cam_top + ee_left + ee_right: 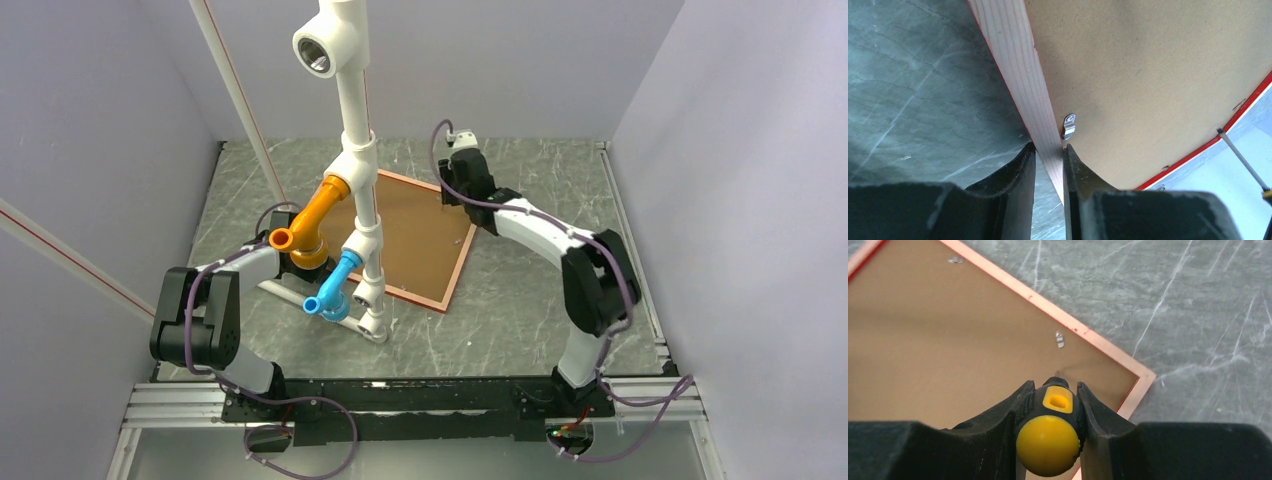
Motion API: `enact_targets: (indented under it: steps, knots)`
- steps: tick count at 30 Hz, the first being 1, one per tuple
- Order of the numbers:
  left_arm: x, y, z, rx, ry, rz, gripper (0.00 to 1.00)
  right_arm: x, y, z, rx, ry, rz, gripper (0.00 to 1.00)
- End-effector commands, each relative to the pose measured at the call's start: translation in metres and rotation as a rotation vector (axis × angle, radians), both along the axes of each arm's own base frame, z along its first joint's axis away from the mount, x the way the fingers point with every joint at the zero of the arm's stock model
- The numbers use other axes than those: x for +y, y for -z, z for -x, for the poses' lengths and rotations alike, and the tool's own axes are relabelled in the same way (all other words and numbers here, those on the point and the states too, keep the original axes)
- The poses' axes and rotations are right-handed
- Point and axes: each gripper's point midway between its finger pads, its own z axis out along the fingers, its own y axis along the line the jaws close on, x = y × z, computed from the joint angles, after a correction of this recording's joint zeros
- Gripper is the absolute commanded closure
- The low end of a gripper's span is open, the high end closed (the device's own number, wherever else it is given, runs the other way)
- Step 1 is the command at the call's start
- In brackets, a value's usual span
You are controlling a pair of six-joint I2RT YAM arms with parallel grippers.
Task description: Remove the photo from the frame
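The red frame (pixel 461 265) lies face down on the table, with the brown backing board (pixel 415 240) on top. The photo is hidden under the board. My left gripper (pixel 1049 150) is shut on the frame's pale wooden bar (pixel 1018 75), right next to a metal clip (pixel 1068 126). In the top view it (pixel 298 262) is mostly hidden behind an orange fitting. My right gripper (pixel 1055 385) is shut on a yellow-and-black screwdriver (pixel 1050 435). It points down at the backing board (pixel 948 340) near a clip (pixel 1060 339) by the frame's corner (pixel 1143 377). The right gripper is at the frame's far right edge (pixel 455 190).
A white pipe stand (pixel 355 150) with orange (pixel 305 225) and blue (pixel 335 285) fittings rises in front of the frame's left half. Another clip (pixel 955 260) sits on the far edge. Enclosure walls close in the grey marbled table (pixel 540 310) on three sides.
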Motion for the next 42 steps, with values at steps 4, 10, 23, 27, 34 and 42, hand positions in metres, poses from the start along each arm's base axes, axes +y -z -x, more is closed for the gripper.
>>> enact_targets:
  steps: [4,10,23,27,34,42]
  knots:
    - [0.004,0.024,0.009,0.032,0.027,-0.049,0.80,-0.009,-0.105,0.028,-0.219,-0.008,-0.208,1.00]
    - [-0.014,0.028,0.020,0.035,0.095,-0.056,0.81,-0.013,-0.087,0.031,-0.203,0.014,-0.212,1.00]
    - [-0.043,0.031,0.037,0.038,0.207,-0.031,0.86,0.063,-0.075,-0.027,-0.192,-0.142,-0.367,1.00]
    - [-0.042,0.029,0.035,0.039,0.206,-0.043,0.87,0.086,-0.069,-0.047,-0.205,-0.187,-0.363,1.00]
    - [-0.045,0.032,0.035,0.054,0.208,-0.022,0.87,0.108,-0.066,-0.075,-0.250,-0.201,-0.329,1.00]
    - [-0.043,0.032,0.033,0.046,0.193,-0.016,0.87,0.124,-0.058,-0.093,-0.252,-0.216,-0.330,1.00]
